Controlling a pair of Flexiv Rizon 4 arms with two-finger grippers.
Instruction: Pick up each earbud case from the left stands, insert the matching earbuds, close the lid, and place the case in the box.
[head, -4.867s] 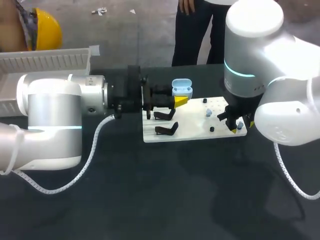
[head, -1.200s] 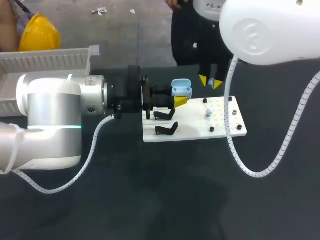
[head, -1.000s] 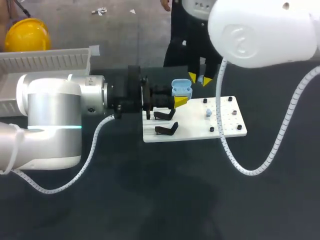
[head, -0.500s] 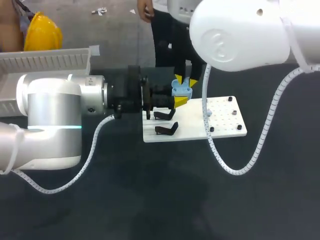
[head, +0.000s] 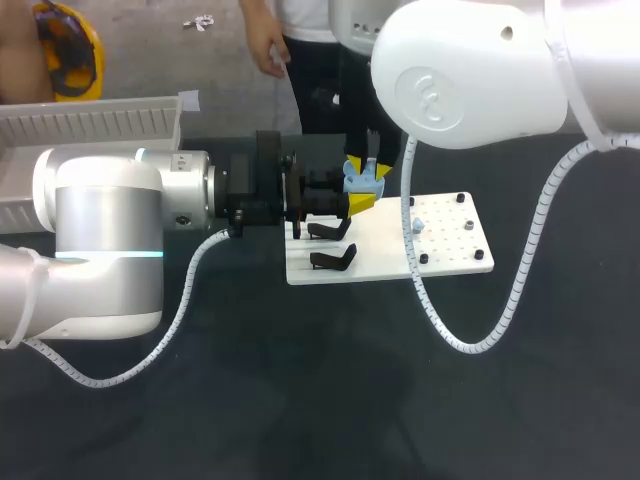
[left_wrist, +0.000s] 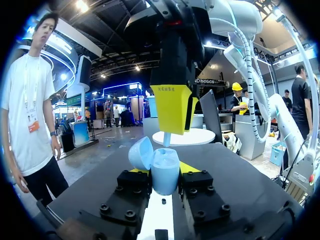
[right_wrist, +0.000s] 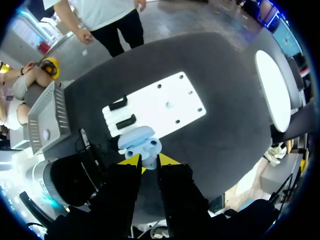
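A light blue earbud case (left_wrist: 164, 170) with its lid (left_wrist: 139, 152) open sits between the fingers of my left gripper (left_wrist: 162, 174), which is shut on it above the back left corner of the white board (head: 390, 262). My right gripper (left_wrist: 173, 107) hangs straight over the open case, shut on a light blue earbud (left_wrist: 166, 139) whose stem points down at it. In the right wrist view the earbud (right_wrist: 146, 160) sits between the right gripper (right_wrist: 148, 160) tips, just over the case (right_wrist: 137, 141). Another earbud (head: 415, 226) stands on the board.
Two black stands (head: 331, 230) (head: 335, 260) sit empty on the board's left end. Small black pegs (head: 466, 226) dot its right part. A white ribbed box (head: 95, 122) lies at the back left of the table. My right arm's cable (head: 470, 340) loops over the board.
My right arm has swung left along the back of the table with the earbud and now hangs over the open case. The left arm and the case have stayed still.
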